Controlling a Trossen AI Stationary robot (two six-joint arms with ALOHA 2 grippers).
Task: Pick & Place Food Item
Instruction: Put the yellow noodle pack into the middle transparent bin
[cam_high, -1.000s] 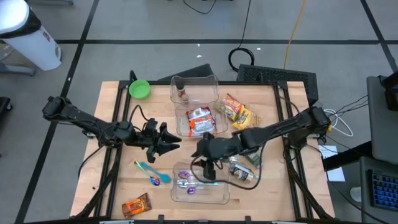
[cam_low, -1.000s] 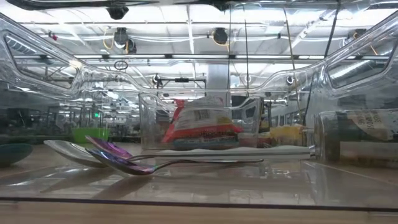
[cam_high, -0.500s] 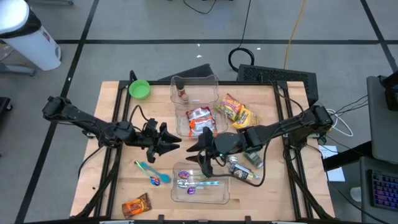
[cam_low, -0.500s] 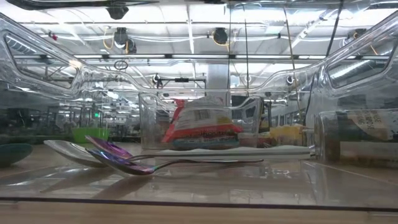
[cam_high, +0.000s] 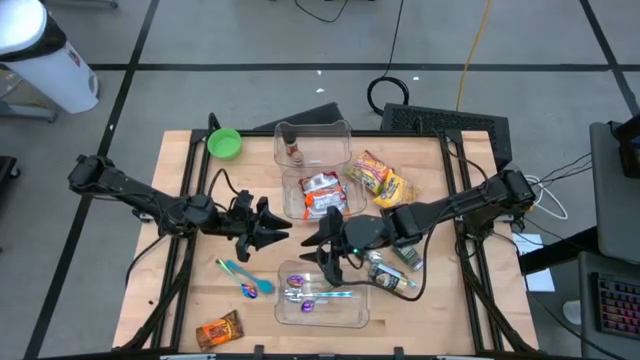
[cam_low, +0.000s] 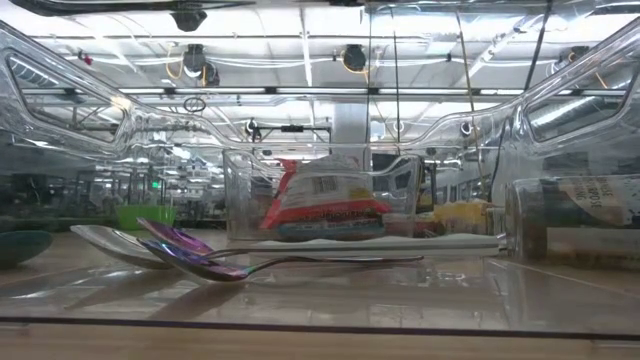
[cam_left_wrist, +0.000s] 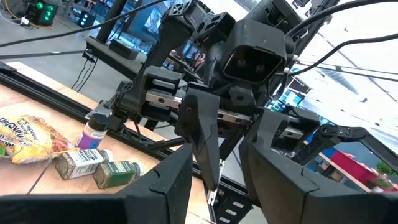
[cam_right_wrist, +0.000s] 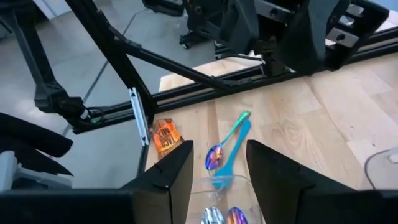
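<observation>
Grippers and candidate food items, seen from above. My right gripper hangs above the table with its fingers spread and nothing between them. My left gripper waits just beside it, fingertips facing it, likewise parted and empty.

The orange-brown foil snack packet, which I judge the likeliest thing to pick, lies flat on the wood well ahead of my right fingertips. It is beyond the teal plastic spoon and the clear plastic tray of metal spoons.

A red-and-white crinkled packet sits in a clear plastic container near my right gripper on its other side. A yellow-and-red bag lies farther off.

Handling, as judged: the foil packet should be light, thin and slippery, and its contents may crush. The best hold is across its narrow width at the middle, with the fingers brought down close to the wood.

No lettering on any wrapper can be read.
</observation>
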